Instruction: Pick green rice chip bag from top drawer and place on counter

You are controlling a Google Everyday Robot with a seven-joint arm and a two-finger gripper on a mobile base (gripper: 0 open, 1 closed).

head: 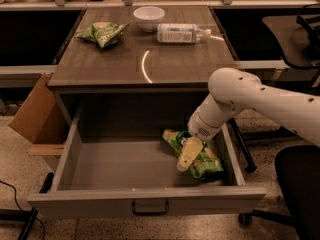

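The green rice chip bag (205, 160) lies flat on the floor of the open top drawer (120, 161), at its right side near the right wall. My gripper (186, 156) reaches down into the drawer from the right on the white arm and sits over the bag's left half, its pale fingers (189, 153) pointing down-left against the bag. The drawer's grey front with its dark bar handle (150, 208) faces me. The wood-grain counter (145, 59) lies above and behind the drawer.
On the counter stand a smaller angular green bag (102, 33) at back left, a white bowl (149, 18) and a lying plastic bottle (181, 33). A cardboard box (35, 116) leans left of the drawer. A dark office chair (297, 184) stands at right.
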